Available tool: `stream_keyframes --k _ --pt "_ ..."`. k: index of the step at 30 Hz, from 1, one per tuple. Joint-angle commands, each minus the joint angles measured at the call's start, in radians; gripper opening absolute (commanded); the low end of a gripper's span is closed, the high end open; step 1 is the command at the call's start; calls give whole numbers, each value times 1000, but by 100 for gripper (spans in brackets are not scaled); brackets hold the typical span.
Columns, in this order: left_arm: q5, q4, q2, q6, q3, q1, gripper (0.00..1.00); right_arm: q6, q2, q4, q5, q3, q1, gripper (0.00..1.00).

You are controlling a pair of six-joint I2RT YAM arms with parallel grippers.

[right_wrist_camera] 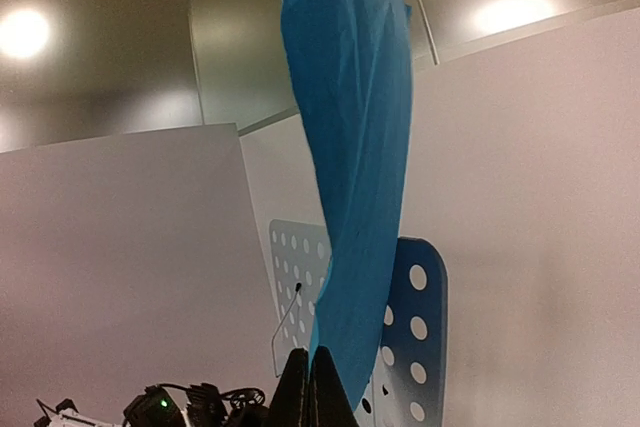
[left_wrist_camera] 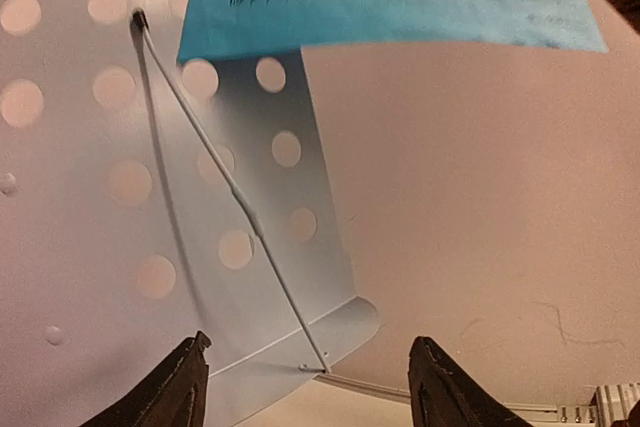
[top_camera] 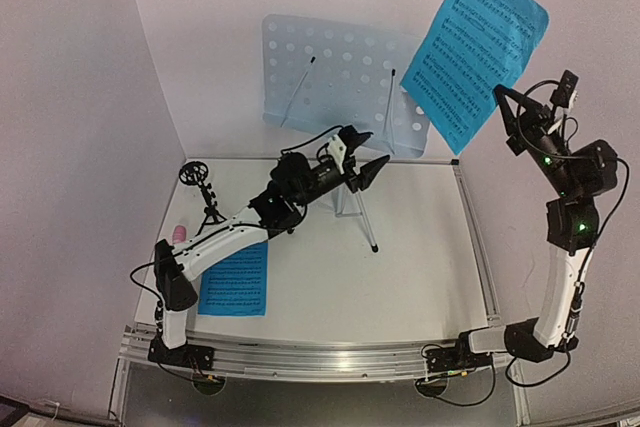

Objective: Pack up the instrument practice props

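White walls close in a white table (top_camera: pixel 420 267). At the far side stands the music stand, its perforated pale-blue desk (top_camera: pixel 340 67) raised on a silver tripod (top_camera: pixel 362 217).

My right gripper (right_wrist_camera: pixel 308 372) is pinched shut on the lower edge of a blue music sheet (top_camera: pixel 485 47). I hold it high at the far right, just beside the desk's right edge. In my right wrist view the paper rises from my fingertips in a loose, curling fold.

My left gripper (left_wrist_camera: pixel 310 357) has its jaws spread wide and holds nothing. It hovers close in front of the desk's lower right corner, near one thin wire page holder (left_wrist_camera: pixel 240 197).

The second blue music sheet (top_camera: pixel 235 279) lies flat on the near left of the table, beside my left arm. The small black tripod mic stand (top_camera: pixel 205 192) with its ring mount stands at the left. The pink microphone (top_camera: pixel 180 233) lies just near it, partly hidden by my arm.

I judge the step in hand is taking this sheet away from the stand. To do it well, I should grip firmly without creasing and move slowly so the paper does not flap. The hanging corner should stay off the desk and wire holder.

Both sheets carry printed music staves, too small to read. I see no brand or label.
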Motion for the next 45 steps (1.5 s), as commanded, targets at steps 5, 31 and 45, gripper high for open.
stream_keyframes --k 5,31,45 --pt "126 -21 -323 162 -152 4 76 129 45 211 -161 69 2 0" --pt "-5 -523 -609 59 -317 127 83 461 162 403 -434 18 348 0" --pt "358 -673 -928 -513 -618 517 99 280 390 351 -373 68 685 0"
